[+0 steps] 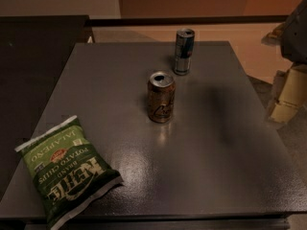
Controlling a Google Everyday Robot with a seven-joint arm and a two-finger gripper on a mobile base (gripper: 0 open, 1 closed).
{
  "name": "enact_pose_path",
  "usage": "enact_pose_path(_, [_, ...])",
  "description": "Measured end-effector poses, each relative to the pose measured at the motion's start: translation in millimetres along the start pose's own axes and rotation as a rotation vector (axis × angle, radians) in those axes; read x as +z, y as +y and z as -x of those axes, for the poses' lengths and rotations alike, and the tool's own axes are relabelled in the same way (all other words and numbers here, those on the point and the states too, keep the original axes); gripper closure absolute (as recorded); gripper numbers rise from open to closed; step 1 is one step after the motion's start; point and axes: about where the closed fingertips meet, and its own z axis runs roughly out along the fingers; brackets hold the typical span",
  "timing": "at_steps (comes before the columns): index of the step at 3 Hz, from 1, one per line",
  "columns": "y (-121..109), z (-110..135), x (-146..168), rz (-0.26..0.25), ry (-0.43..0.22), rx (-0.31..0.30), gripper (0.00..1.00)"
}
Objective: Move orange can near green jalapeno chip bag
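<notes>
closest to me, on the near left corner of the dark grey surface (201, 166), lies the crinkly green jalapeno chip bag (67, 169). it lies flat. its dark green end points to the near edge and its light green end points away to the left. the white lettering on it is upside down from my view. the bag's lower end reaches about to the front edge of the surface.

further in, about at the middle of the surface, stands the orange-brown drink can with silver top (160, 97). it is upright, with dark cursive script on the side that faces me. it is well apart from the chip bag, up and to the right of it, and nothing touches it.

at the right border of the view, outside the right edge of the surface, i see the cream-coloured gripper (287, 95), with a dark grey part of the arm above it. it is well apart from both cans and holds nothing that i can see. i cannot tell if it is open or closed.

behind the orange can and a little to the right stands a taller, slim silver-and-blue can (183, 51), upright, near but not touching it.

beyond the far edge is a tan floor (230, 32).
</notes>
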Motion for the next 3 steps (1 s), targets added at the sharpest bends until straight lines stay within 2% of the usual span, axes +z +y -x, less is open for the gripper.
enact_pose_path(1, [-0.5, 0.9, 0.1, -0.002, -0.002, 0.001, 0.00])
enact_pose_path(2, [-4.5, 15.0, 13.2, -0.010, -0.052, 0.026, 0.00])
enact_pose_path(3, [-13.4, 39.9, 38.1, -0.020, -0.152, 0.081, 0.00])
